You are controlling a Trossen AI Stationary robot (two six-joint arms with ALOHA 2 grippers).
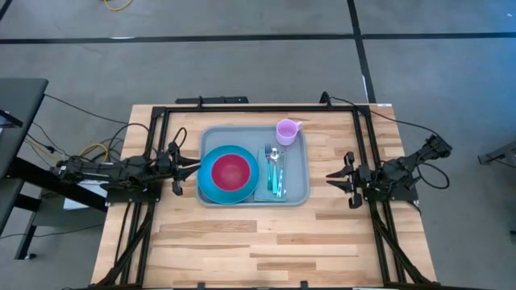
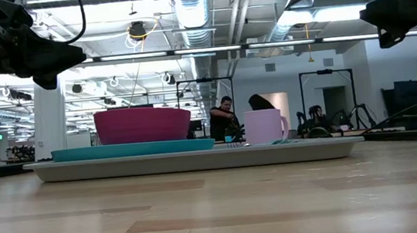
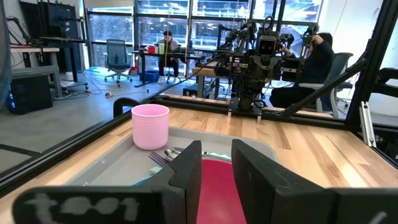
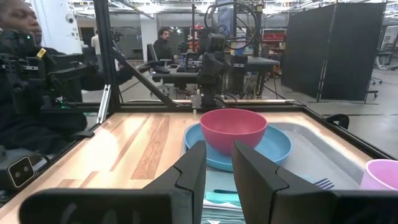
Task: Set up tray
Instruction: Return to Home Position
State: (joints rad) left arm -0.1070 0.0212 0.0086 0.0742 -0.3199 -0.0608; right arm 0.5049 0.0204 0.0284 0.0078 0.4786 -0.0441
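One tray (image 1: 299,179), one blue plate (image 1: 207,184), one pink bowl (image 1: 230,170), one lilac cup (image 1: 287,130), one napkin (image 1: 264,191), three pieces of cutlery (image 1: 275,171).

**Two dark arms**

The left arm (image 1: 121,171), at nine o'clock of the table (image 1: 242,242), and the right arm (image 1: 395,176), at three o'clock, are black and jointed, trailing thin black cables (image 1: 439,176). The left gripper (image 3: 216,152) has two dark wedge-shaped fingers (image 3: 188,171) and a pale blurred marking (image 3: 81,204).

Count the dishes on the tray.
3: a blue plate at the tray's left-arm end, a red bowl on that plate, and a pink cup in a corner nearer the right arm. None seems hidden.
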